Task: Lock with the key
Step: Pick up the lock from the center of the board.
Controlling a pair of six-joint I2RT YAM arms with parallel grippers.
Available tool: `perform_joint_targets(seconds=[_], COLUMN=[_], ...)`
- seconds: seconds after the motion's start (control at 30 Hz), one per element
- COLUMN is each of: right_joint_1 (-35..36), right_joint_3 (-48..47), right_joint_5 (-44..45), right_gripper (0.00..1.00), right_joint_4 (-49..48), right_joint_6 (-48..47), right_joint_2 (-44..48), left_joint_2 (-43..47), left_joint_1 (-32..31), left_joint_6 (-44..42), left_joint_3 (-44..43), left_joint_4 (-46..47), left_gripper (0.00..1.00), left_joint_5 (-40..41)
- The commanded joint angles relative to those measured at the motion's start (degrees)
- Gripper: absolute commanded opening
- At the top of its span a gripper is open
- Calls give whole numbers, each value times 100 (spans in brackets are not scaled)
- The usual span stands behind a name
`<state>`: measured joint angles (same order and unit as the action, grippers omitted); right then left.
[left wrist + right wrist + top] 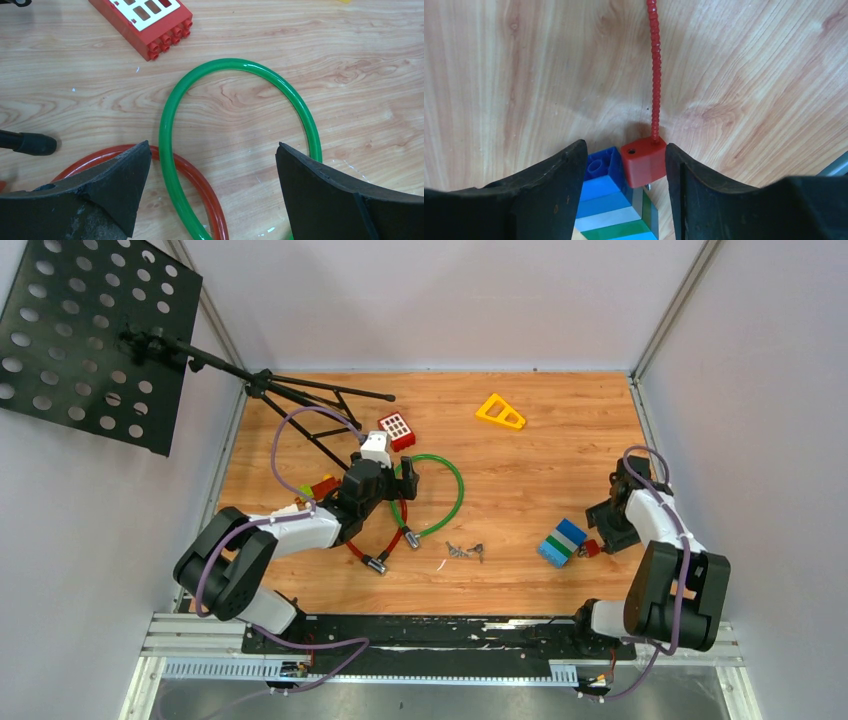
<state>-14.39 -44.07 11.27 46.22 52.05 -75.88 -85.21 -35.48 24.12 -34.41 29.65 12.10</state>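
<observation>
The keys (465, 551) lie between the arms, while the right gripper (625, 147) straddles the red lock body (643, 162) with half-open jaws, grip uncertain, its ribbed cord (655, 65) running straight ahead; the left gripper (212, 145) gapes empty over the green cable (235, 64).

Wood-grain table (540, 470), green cable (240, 64), red cable (200, 181), red lock (643, 162), yellow triangle (500, 412)

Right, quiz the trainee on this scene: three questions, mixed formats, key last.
1. True or false: the left gripper hangs open over the green plastic-coated cable loop.
2. Which sits between the right gripper's fingers? A) small red plastic block on a ribbed strap B) yellow triangle C) red window brick
3. Fill in: the small metal keys lie on the wooden table, held by ____ gripper.
Key: 1 true; 2 A; 3 neither.
</observation>
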Motion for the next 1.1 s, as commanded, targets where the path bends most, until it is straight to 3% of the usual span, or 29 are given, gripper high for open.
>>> perform_joint_targets(seconds=[0.0,0.17,0.33,0.4,0.67,0.8,0.9,0.97,1.07], right_joint_1=[-37,-37,-43,-46,-46,-39,-38,-38,-37], right_joint_3=[53,159,331,299,-136,-256,-44,391,715], right_joint_5=[197,-77,-316,-192,907,805,-125,-1637,-2896], right_gripper=[55,38,6,0,0,0,0,0,0], right_joint_4=[-306,-482,-799,-691,-78,-170,-807,-1697,-2774], right_joint_6=[54,22,-130,-160,-623,-1178,-1973,-2533,-2449], right_joint_2=[-259,-541,-566,-446,1014,2069,3119,3876,4563], left_joint_2=[-13,-65,-75,-86,-144,-145,-117,-73,-10], left_joint_1=[6,6,6,3,6,6,6,6,-3], left_joint_6=[-74,-76,-91,-84,-74,-100,-141,-218,-103], left_joint_3=[-163,-195,-215,-223,-275,-231,-106,34,276], left_joint_4=[113,115,79,73,48,175,510,892,1573], left_gripper=[100,99,99,99,99,98,98,96,95], left_joint_5=[-6,-68,-89,-102,-212,-359,-571,-836,-1147])
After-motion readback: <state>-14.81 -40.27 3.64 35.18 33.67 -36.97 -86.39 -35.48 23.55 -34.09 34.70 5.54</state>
